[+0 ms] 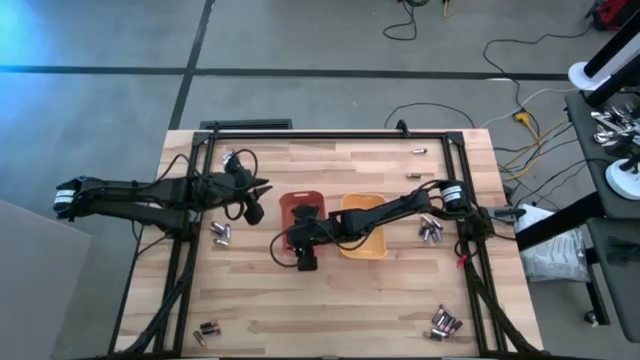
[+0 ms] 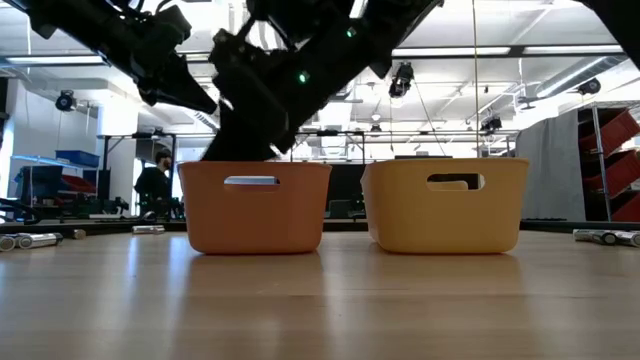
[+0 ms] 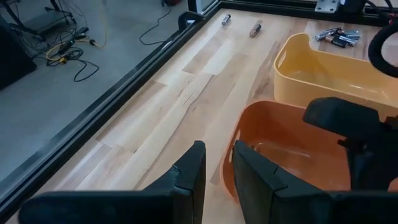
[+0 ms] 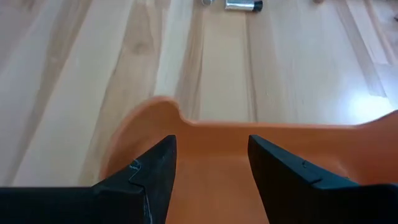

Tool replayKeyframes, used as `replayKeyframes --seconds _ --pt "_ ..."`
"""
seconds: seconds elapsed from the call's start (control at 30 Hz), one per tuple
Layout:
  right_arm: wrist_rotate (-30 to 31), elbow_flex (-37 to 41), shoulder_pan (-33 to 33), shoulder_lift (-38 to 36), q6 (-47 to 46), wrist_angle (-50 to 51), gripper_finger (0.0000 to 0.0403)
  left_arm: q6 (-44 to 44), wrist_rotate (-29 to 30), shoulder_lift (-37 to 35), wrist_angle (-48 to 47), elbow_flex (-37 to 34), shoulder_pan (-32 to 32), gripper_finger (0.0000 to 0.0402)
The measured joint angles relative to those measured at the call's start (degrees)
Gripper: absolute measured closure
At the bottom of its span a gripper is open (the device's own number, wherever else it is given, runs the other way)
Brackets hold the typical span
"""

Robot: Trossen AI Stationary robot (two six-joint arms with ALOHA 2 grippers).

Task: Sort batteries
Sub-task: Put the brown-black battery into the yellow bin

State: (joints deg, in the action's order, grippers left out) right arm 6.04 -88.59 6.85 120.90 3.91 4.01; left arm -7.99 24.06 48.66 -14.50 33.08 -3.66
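Hard to see: the batteries (image 1: pixel 430 231) are tiny from above; I cannot tell silver ones from dark ones in most heaps; the inside of the orange tray (image 1: pixel 293 203) is mostly covered by the right arm; from table height the tray walls hide what lies inside
Right claw (image 1: pixel 306 262): it sits at the near edge of the orange tray (image 4: pixel 205 149); its fingers (image 4: pixel 149 171) stand apart with a gap between them; nothing shows in the gap but the tray rim
Left claw (image 1: pixel 255 212): it hangs just left of the orange tray (image 3: pixel 273 155); its fingers (image 3: pixel 189 174) are only a little apart; nothing is between them
Yellow tray (image 1: pixel 368 241): it stands right beside the orange one; the right arm reaches across it
Where the batteries are: a heap lies right of the yellow tray; two lie by the left claw (image 1: pixel 221 233); a few lie at the near left (image 1: pixel 206 329); a heap lies at the near right corner (image 1: pixel 445 322); two lie apart from each other at the far side (image 1: pixel 420 150); these are on the wooden table (image 1: pixel 330 320), outside the trays
Which way they point: all lie flat on their sides; the far ones lie left to right; the silver one (image 4: pixel 244 5) past the orange tray lies crosswise to the right claw; the heaps point many ways
Far room: a person (image 2: pixel 153 180) stands behind the table, to the left of the orange tray (image 2: pixel 255 207)
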Motion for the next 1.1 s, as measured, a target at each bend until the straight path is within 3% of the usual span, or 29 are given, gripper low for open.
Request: replayKeyframes --seconds 0.5,0.83,0.93,1.1 --pt "-0.51 -2.20 0.06 -1.44 0.82 1.21 0.0211 0.49 0.01 0.00 0.46 -0.02 0.00 0.0341" --pt "-0.61 -2.22 1.26 -12.96 -2.01 32.61 0.0211 1.05 0.01 0.00 0.43 -0.09 0.00 0.0341" --pt "-0.80 -2.22 1.81 -14.16 -2.12 37.49 0.0211 1.05 0.01 0.00 0.65 -0.09 0.00 0.0341" --pt "-2.79 -2.08 3.24 -13.18 2.79 36.85 0.0211 0.30 -0.01 0.00 0.90 -0.09 0.00 0.0341"
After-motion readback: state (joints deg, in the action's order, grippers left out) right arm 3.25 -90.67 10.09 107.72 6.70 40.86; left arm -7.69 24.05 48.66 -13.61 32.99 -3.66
